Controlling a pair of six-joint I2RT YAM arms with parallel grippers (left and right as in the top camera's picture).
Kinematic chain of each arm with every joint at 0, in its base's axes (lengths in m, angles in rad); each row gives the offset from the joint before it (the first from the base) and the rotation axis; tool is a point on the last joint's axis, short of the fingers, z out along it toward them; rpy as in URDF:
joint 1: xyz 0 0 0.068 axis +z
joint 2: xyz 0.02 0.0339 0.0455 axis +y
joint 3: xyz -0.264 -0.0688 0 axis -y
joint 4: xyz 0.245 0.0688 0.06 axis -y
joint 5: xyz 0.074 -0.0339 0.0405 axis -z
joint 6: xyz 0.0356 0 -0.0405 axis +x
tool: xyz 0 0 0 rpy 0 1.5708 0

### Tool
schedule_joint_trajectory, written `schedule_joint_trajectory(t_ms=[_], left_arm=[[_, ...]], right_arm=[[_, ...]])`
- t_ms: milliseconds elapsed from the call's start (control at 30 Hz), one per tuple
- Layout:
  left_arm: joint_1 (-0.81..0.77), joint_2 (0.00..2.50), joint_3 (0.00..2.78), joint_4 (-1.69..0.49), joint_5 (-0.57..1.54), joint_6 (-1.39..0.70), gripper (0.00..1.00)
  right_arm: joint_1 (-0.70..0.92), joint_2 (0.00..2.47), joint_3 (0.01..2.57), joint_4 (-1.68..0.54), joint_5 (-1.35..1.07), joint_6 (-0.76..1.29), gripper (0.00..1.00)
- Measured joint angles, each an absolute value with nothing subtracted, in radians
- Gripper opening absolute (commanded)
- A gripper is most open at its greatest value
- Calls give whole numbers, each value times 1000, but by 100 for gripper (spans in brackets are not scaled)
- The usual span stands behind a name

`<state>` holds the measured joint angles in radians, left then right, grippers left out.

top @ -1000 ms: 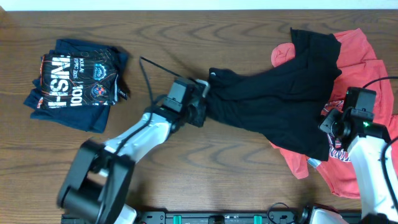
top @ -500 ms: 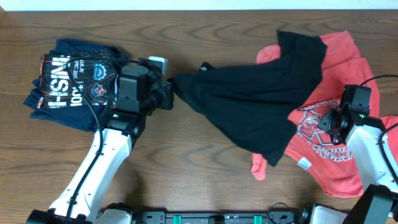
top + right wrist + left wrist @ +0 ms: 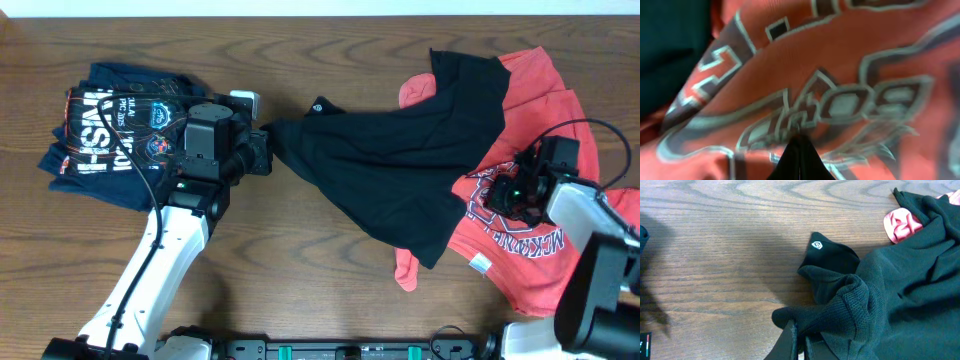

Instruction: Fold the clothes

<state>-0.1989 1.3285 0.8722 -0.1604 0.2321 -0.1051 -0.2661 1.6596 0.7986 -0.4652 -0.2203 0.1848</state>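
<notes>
From overhead, my left gripper (image 3: 262,152) sits left of centre, clamped on a bunched edge of the soft black short-sleeved T-shirt (image 3: 400,170). The shirt stretches rightward over the brown wooden table (image 3: 300,260) onto the coral-red printed garment (image 3: 540,270) at the right. The navy printed shirt (image 3: 120,130) lies upper left, and my right gripper (image 3: 507,195) rests on the coral fabric. Left wrist view — black knit gathered between my jaws at the bottom edge, a small white logo mark (image 3: 816,244) above. Right wrist view — my jaws are closed together against the coral lettering; whether they pinch cloth I cannot tell.
</notes>
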Motion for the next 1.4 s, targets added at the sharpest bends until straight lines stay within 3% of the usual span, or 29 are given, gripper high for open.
schedule_joint_trajectory(t_ms=[233,400,733,967,1067,1167,1267,1400], left_arm=[[-199,1328,872,-186,231,-105,6],[-199,1328,872,-219,231,-105,6],[-199,1328,872,-252,211,-105,6],[-199,1328,872,-262,168,-105,6],[-199,1328,872,-262,155,-105,6],[-199,1328,872,-262,149,-105,6],[-199,1328,872,-262,149,-105,6],[-199,1328,872,-260,149,-105,6]], right_arm=[[-266,1725,820,-319,-292,171,3],[-286,1733,838,-289,-132,226,4],[-619,1797,1021,-444,261,317,4],[-796,1798,1262,-560,369,327,7],[-821,1798,1319,-564,228,292,9],[-802,1798,1342,-546,-114,144,10],[-736,1798,1346,-633,-348,6,10],[-598,1800,1334,-727,-485,-141,9]])
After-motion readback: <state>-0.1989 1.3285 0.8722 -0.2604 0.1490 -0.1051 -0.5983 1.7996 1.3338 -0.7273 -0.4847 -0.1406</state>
